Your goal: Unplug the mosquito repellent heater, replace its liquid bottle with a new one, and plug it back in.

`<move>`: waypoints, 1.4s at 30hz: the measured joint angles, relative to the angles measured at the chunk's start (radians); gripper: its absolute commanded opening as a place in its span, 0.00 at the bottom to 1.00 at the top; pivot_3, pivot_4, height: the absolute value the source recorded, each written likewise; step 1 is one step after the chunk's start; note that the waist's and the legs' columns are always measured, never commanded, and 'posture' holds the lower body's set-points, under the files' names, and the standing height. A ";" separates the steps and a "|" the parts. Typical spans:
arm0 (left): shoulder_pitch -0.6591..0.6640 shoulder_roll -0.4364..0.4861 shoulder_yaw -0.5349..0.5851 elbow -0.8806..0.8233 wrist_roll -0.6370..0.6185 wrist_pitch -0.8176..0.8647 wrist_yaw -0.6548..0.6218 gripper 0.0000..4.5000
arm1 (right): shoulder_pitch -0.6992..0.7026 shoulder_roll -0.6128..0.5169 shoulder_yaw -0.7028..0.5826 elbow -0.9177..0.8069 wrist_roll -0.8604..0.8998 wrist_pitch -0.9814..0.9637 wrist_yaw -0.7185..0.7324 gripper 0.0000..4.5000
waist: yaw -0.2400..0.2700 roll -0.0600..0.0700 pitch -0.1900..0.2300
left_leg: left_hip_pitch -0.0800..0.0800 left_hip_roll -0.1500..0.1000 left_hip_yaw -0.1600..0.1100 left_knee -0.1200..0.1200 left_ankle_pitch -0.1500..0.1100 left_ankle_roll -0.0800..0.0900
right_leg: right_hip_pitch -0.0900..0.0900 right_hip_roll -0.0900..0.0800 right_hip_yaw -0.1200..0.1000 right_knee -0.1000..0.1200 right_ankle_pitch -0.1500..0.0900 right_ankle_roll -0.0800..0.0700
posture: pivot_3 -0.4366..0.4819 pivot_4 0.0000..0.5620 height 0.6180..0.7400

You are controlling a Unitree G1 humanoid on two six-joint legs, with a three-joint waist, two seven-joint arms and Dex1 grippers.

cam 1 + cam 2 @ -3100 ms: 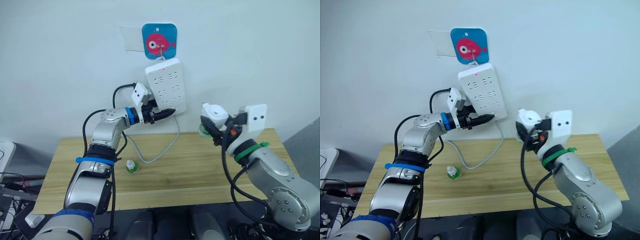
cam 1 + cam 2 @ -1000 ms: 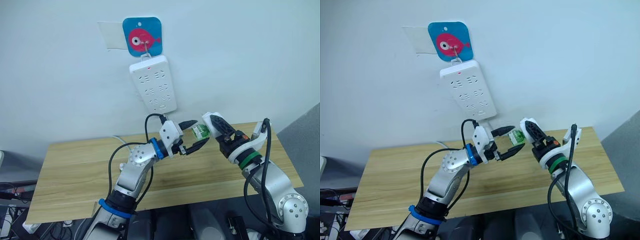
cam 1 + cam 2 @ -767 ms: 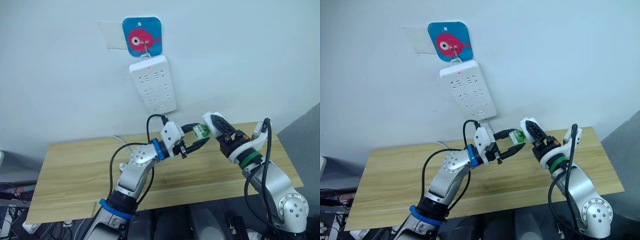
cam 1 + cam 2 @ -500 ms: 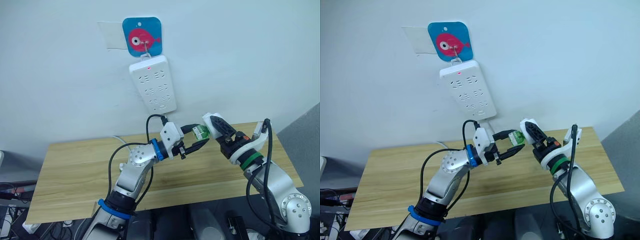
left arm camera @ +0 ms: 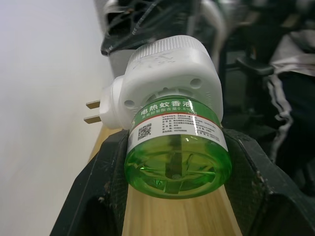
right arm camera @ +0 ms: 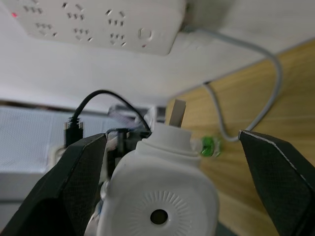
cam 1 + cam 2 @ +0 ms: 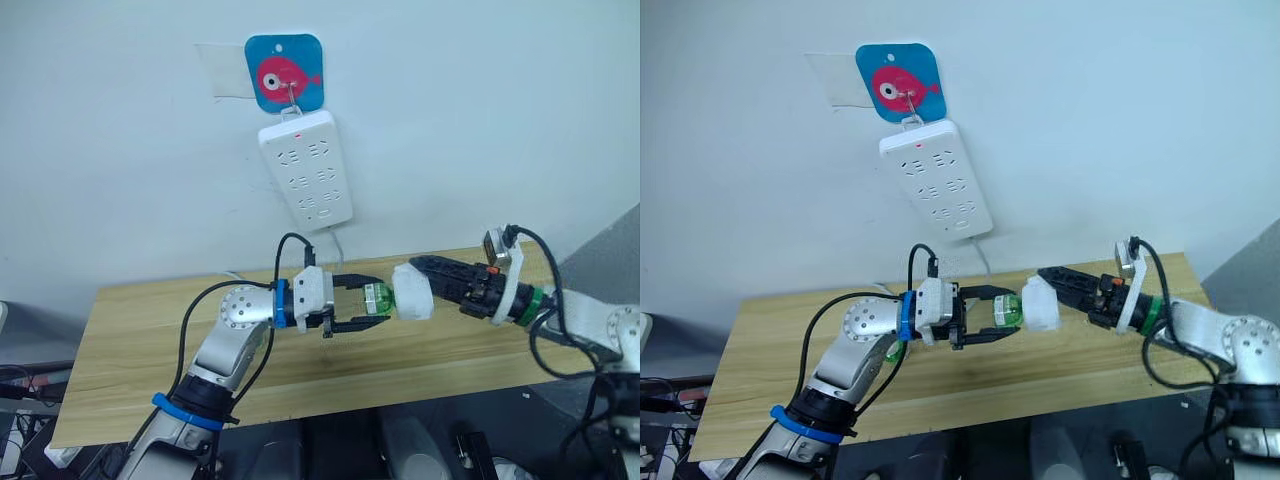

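The left tool [image 7: 358, 306] has its two black fingers spread around the green liquid bottle [image 7: 377, 298], one finger on each side of it; in the left wrist view the fingers [image 5: 101, 191] press against both sides of the bottle, so the tool holds it. The bottle is joined at its neck to the mosquito repellent heater [image 7: 412, 292], and both are in the air above the worktop [image 7: 140, 340], lying nearly horizontal. The heater sits at the 3 o'clock side of the bottle. Its two metal plug pins [image 5: 92, 111] stick out from its side in the left wrist view.

The right tool [image 7: 428, 276] comes from the 3 o'clock direction, and the white body of the heater is at its tip. In the right wrist view its fingers [image 6: 278, 179] stand wide apart on both sides of the heater, whose face with the round vent hole [image 6: 158, 216] looks toward the camera. I cannot tell if the fingers really touch the heater.

On the wall at 12 o'clock from the two tools hangs the white power strip [image 7: 306, 180], under a blue plate with a pink fish [image 7: 284, 73]. Its grey cable [image 6: 266, 105] goes down to the worktop. A second small green bottle [image 6: 210, 146] lies on the worktop near this cable.
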 measured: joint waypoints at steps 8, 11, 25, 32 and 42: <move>-0.003 -0.009 0.000 0.002 0.015 -0.093 -0.017 0.50 | -0.088 -0.133 0.149 0.077 0.000 0.186 0.207 0.99 | 0.011 0.000 0.000 | -0.002 0.000 0.000 0.005 -0.002 0.003 | 0.000 0.000 0.000 0.000 0.000 0.000 | 0.28 0.40 1.00; -0.009 -0.020 -0.001 0.002 0.024 -0.093 -0.012 0.50 | -0.090 -0.134 0.174 0.083 0.000 0.176 0.212 0.99 | 0.020 0.000 0.000 | -0.002 0.000 0.000 0.006 -0.002 0.003 | 0.000 0.000 0.000 0.000 0.001 0.001 | 0.29 0.41 1.00; -0.014 -0.031 -0.004 0.012 0.042 -0.094 0.005 0.50 | -0.108 -0.120 0.196 0.078 0.000 0.140 0.206 0.96 | 0.029 -0.001 0.000 | -0.003 0.000 0.000 0.008 -0.002 0.003 | 0.000 -0.001 0.000 0.000 0.001 0.002 | 0.28 0.43 1.00; -0.015 -0.044 -0.010 0.012 0.057 -0.096 0.008 0.50 | -0.094 -0.119 0.197 0.070 -0.001 0.126 0.184 0.67 | 0.029 -0.001 0.001 | -0.003 0.000 0.000 0.008 -0.002 0.003 | 0.000 -0.001 0.000 0.000 0.001 0.002 | 0.28 0.45 1.00; -0.007 -0.019 -0.015 -0.083 -0.116 0.292 0.008 0.50 | -0.068 -0.153 0.194 0.012 -0.003 0.107 0.185 0.67 | 0.027 -0.001 0.003 | -0.004 0.000 -0.002 0.008 -0.002 0.003 | 0.000 -0.001 -0.001 0.001 0.001 0.002 | 0.29 0.43 1.00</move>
